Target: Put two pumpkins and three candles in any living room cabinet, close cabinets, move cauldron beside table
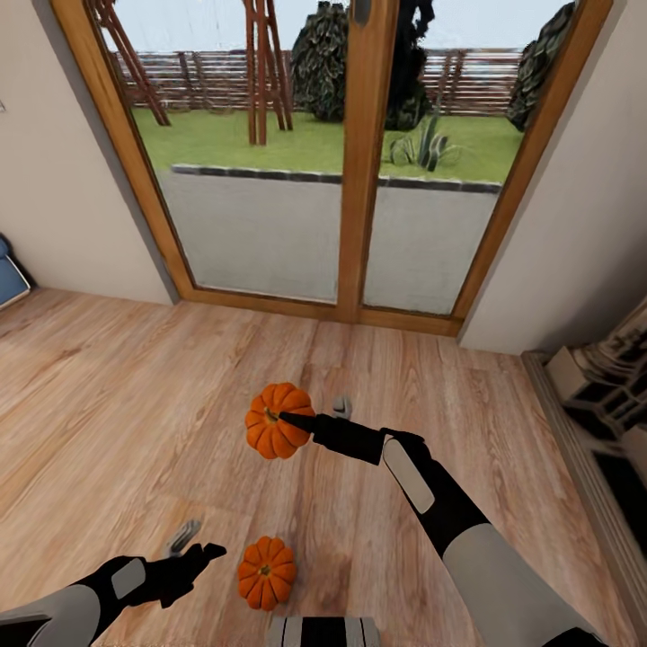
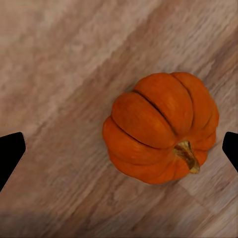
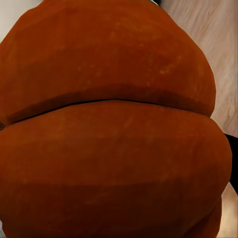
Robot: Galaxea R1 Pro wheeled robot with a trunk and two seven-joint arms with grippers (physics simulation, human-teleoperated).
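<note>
Over the plank floor (image 1: pixel 135 404) in the head view, we see our right pincer (image 1: pixel 289 420) reaching out toward the glass doors (image 1: pixel 296 162) with a pumpkin (image 1: pixel 274 429) at its tip. One dark finger lies across the top of the fruit by the stem, and a grey part of the gripper shows behind it. We judge this pumpkin clamped and lifted clear of the boards, ready for carrying to the cabinet, though the height is hard to read from above.

Nearer us, a second pumpkin (image 1: pixel 267 571) sits on the floor just in front of our base. Our left pincer (image 1: pixel 199 545) hangs just left of it, fingers spread, nothing between them. We read this as lining up for a second pick, so both fruits could travel in one trip.

From the left wrist, the same floor pumpkin (image 2: pixel 161 134) shows at an angle, its stem off to one side. Two black fingertips (image 2: pixel 10 151) stand wide apart at either edge, with the fruit off-centre toward one of them. The arm would want shifting across before closing.

From the right wrist, ribbed orange skin of the held pumpkin (image 3: pixel 109 129) sits hard against the lens, consistent with a firm hold; one dark fingertip (image 3: pixel 232 163) peeks at the side.
</note>
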